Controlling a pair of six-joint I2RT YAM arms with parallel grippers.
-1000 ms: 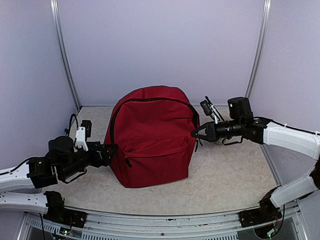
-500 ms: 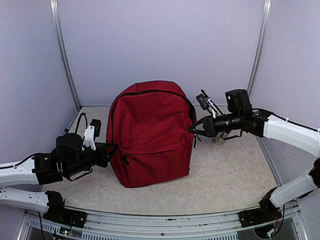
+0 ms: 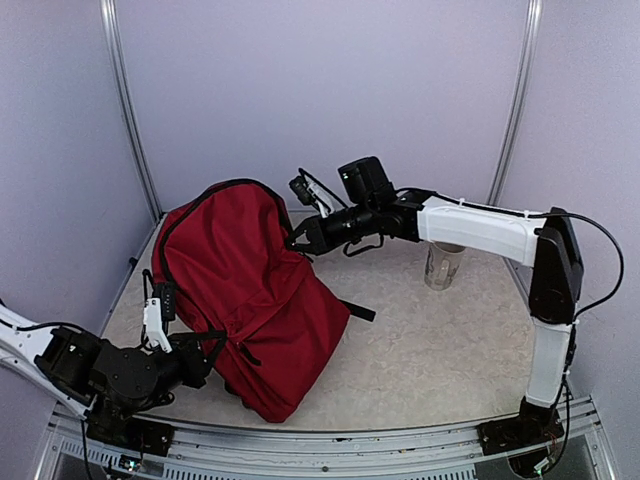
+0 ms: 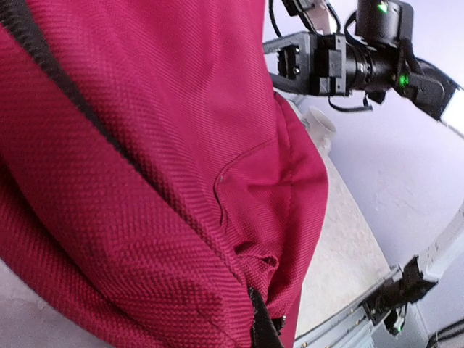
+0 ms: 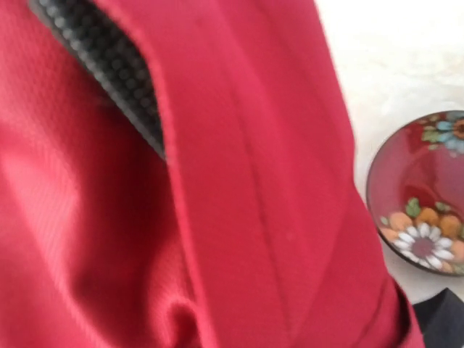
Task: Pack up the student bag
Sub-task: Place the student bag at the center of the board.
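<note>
We pinch the student bag (image 3: 255,290) with left gripper (image 3: 208,352), lower left, and right gripper (image 3: 298,240), centre, likely tilting it for unzipping.

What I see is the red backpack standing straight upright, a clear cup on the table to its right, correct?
Not upright: the top external view shows the red backpack leaning over to the left. The clear cup does stand on the table to its right.
</note>
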